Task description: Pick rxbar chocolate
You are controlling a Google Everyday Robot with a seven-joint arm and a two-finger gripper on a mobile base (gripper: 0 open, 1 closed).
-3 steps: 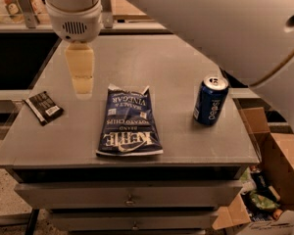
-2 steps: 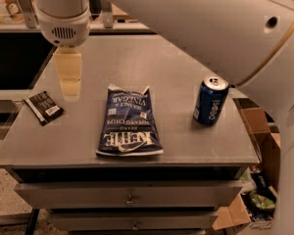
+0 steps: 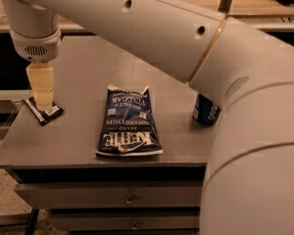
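Observation:
The rxbar chocolate (image 3: 41, 112) is a small flat dark wrapper with a white label patch, lying at the left edge of the grey table (image 3: 83, 72). My gripper (image 3: 42, 101) hangs down from the white wrist right over the bar, its cream-coloured fingers (image 3: 41, 84) covering the bar's far part in my view but still well above it. Most of the bar still shows around the fingers.
A big blue Kettle chip bag (image 3: 129, 122) lies flat mid-table, right of the bar. A blue Pepsi can (image 3: 206, 111) stands at the right, partly hidden by my white arm (image 3: 196, 43), which spans the top and right of the view. Drawers (image 3: 112, 197) sit below the tabletop.
My gripper has moved left and down, from above the bare table beside the chip bag to directly over the bar. The arm now covers much of the right side and part of the can.

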